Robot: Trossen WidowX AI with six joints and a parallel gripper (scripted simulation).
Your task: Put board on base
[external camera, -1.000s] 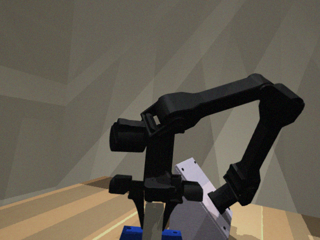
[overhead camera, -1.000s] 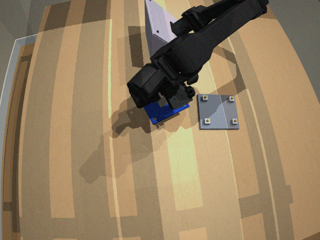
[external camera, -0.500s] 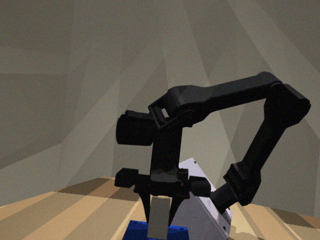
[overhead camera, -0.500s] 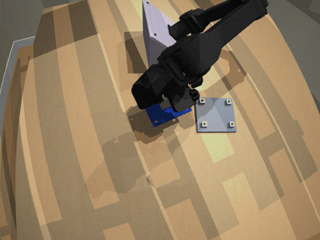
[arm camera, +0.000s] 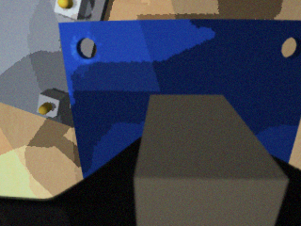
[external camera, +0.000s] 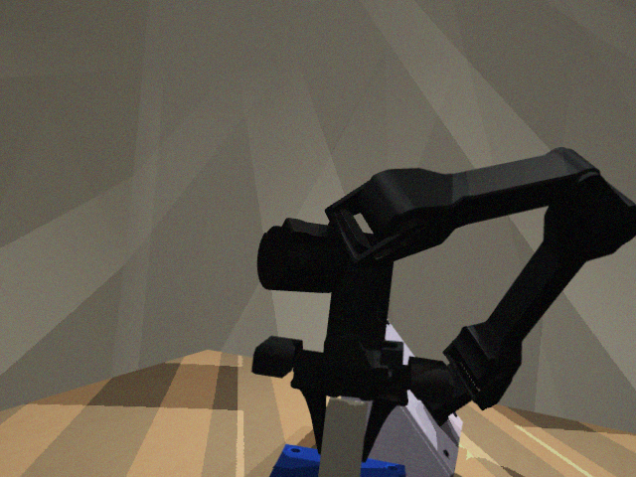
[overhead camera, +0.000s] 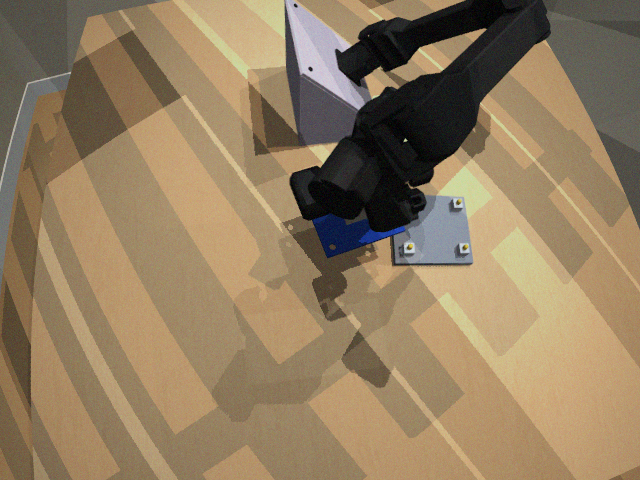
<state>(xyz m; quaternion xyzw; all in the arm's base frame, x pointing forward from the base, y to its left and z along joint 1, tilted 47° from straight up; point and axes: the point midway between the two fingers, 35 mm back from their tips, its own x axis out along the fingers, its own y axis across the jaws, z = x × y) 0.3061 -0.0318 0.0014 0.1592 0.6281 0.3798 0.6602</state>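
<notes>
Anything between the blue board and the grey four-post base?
Nothing visible blocks the blue board with corner holes; it's gripped by the black gripper, raised beside the grey base with gold-pinned posts. The base's own pins need clearing from above.

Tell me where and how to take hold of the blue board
By the square handle: come straight down from above, gripper fingers on opposite sides. It stands up from the flat board, leaving the corner holes free.
</notes>
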